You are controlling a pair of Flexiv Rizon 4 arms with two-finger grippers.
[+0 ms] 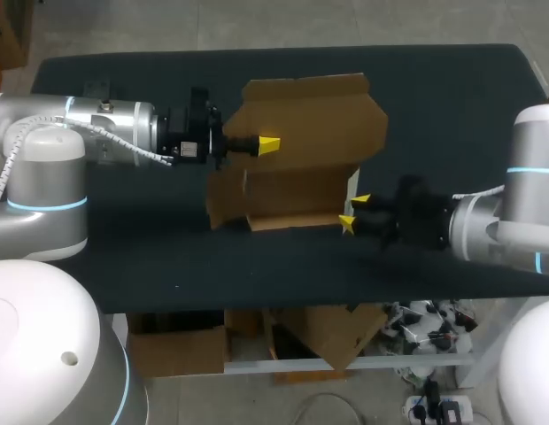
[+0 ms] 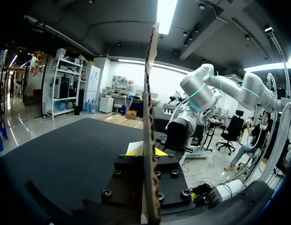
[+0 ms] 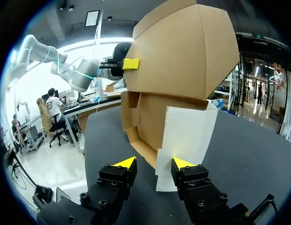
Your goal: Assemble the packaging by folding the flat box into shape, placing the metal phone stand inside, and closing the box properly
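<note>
Box (image 1: pixel 310 133) — creased cardbd | L claw (image 1: pixel 266 144) pinches it | R claw (image 1: pixel 355 212) agape

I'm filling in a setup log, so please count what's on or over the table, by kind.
Cardboard box: 1
Tools with yellow tips: 2 (left tool, right tool)
Total: 3

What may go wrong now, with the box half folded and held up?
The left pincer holds the box by one thin panel only, so it may bend or slip. The right pincer is open at the lower edge; closing there may crush the white panel instead of folding it.
</note>
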